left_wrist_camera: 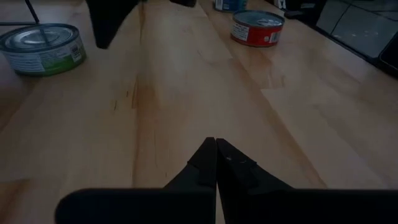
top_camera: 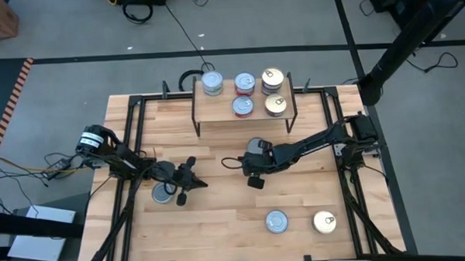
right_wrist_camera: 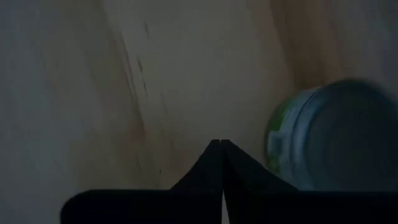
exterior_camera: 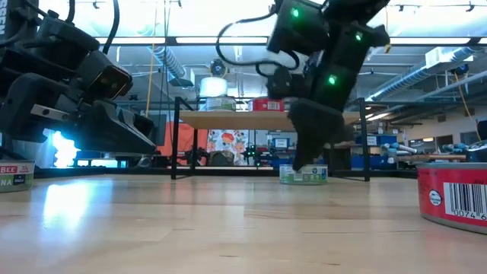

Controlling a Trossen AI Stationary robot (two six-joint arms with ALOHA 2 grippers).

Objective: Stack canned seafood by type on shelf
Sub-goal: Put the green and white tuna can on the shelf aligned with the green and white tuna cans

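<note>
From above, the shelf (top_camera: 243, 107) stood at the desk's (top_camera: 220, 232) far edge, carrying five tins (top_camera: 245, 84): one silver-blue at its left end, two red-labelled in the middle, two gold at the right. A silver-blue tin (top_camera: 276, 221) and a gold tin (top_camera: 324, 222) sat near the desk's near edge toward the right corner, another tin (top_camera: 163, 193) lay by the left arm, and a green-labelled tin (top_camera: 257, 147) lay mid-desk just in front of the shelf. The right hand (top_camera: 253, 178) hung beside that tin, clenched on nothing; the left hand (top_camera: 189, 181) waited over the desk's left half, also clenched and empty. At desk height, the green-labelled tin rested flat under the shelf line with the right hand's fingers (exterior_camera: 308, 144) coming down at it. The left wrist view showed its fingertips pressed together over bare wood. The right wrist view showed its tips meeting with the green-labelled tin off to one side, apart from them. These tins looked rigid, smooth-walled and fairly dense, likely to slip unless pinched squarely across the rim. Bare desk lay wide in the middle; the shelf's thin black legs and front edge were the tight spots.
</note>
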